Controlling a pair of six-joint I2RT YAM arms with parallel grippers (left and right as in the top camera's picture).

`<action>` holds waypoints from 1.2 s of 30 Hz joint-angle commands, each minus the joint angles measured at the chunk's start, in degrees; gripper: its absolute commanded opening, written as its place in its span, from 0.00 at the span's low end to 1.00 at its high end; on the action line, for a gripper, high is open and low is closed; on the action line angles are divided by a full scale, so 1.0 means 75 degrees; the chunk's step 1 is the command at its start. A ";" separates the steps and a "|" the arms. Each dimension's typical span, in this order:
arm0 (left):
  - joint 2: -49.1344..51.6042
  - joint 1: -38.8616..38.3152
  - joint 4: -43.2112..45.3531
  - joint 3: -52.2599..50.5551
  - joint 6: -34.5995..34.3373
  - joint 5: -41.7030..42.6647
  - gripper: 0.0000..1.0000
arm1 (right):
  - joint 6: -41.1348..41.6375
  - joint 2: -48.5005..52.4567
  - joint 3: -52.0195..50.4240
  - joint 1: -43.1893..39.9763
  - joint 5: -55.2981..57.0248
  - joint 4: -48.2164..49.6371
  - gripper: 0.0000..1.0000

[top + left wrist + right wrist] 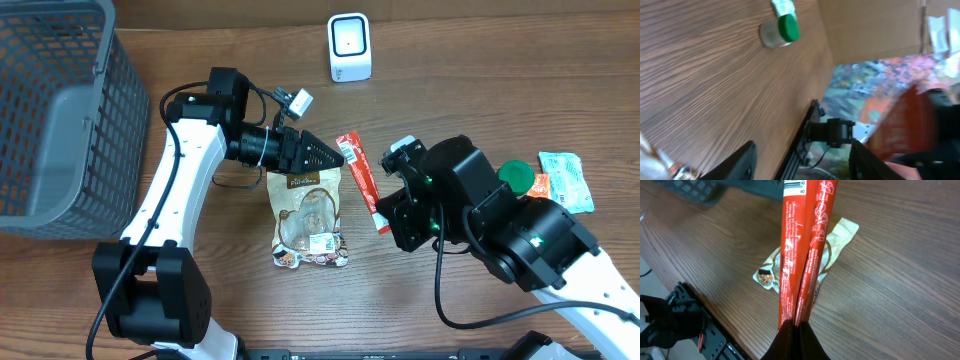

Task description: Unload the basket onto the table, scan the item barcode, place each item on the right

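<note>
The item, a long red packet [362, 180], lies aslant over the table, and my right gripper [388, 218] is shut on its lower end. In the right wrist view the red packet [800, 255] runs up from the closed jaws [796, 330], with a barcode [794, 186] at its far end. My left gripper [335, 153] points right, its tips at the packet's upper end. In the left wrist view its fingers [740, 160] stand apart with nothing between them, and the red packet [905, 125] is a blur beside the right finger. The white scanner [349, 47] stands at the back.
A printed snack bag [308, 215] lies under the left arm's tip. A grey mesh basket [60, 110] fills the left side. A green-lidded jar [514, 175] and small packets [565, 178] sit at the right.
</note>
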 commanded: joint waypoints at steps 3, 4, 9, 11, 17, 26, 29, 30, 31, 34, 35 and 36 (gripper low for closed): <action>-0.0172 -0.0015 0.0076 0.0163 0.0280 0.1000 0.59 | 0.0143 0.0300 -0.0020 -0.0032 0.0052 0.0041 0.04; -0.0172 -0.0015 0.0076 0.0163 0.0280 0.1029 0.59 | 0.0140 0.0347 -0.0020 -0.0032 0.0052 0.0052 0.04; -0.0172 -0.0015 0.0131 0.0163 0.0280 0.1032 0.59 | 0.0140 0.0542 -0.0020 -0.0032 0.0052 0.0227 0.04; -0.0172 -0.0015 0.0233 0.0163 0.0277 0.1029 0.59 | 0.0140 0.0583 -0.0020 -0.0032 0.0119 0.0289 0.04; -0.0172 -0.0017 0.0697 0.0163 0.0009 0.1029 0.60 | 0.0137 0.0589 -0.0020 -0.0032 0.0087 0.0306 0.04; -0.0172 -0.0224 0.0833 0.0163 -0.0073 0.1035 0.53 | 0.0079 0.0621 -0.0020 -0.0032 -0.0242 0.0373 0.04; -0.0172 -0.0428 0.0895 0.0163 -0.0073 0.1035 0.52 | 0.0082 0.0734 -0.0020 -0.0032 -0.0245 0.0399 0.04; -0.0172 -0.0493 0.0938 0.0163 -0.0076 0.1032 0.50 | 0.0082 0.0807 -0.0020 -0.0032 -0.0248 0.0399 0.04; -0.0172 -0.0554 0.0988 0.0163 -0.0076 0.1032 0.48 | 0.0082 0.0863 -0.0020 -0.0032 -0.0251 0.0399 0.04; -0.0172 -0.0679 0.1215 0.0163 -0.0291 0.1026 0.39 | -0.0079 0.1023 -0.0020 -0.0029 -0.0469 0.0399 0.04; -0.0172 -0.0697 0.1320 0.0163 -0.0411 0.1020 0.37 | -0.0166 0.1040 -0.0020 -0.0029 -0.0589 0.0396 0.04; -0.0172 -0.0699 0.1428 0.0163 -0.0533 0.1000 0.36 | -0.0242 0.1040 -0.0020 -0.0032 -0.0647 0.0396 0.04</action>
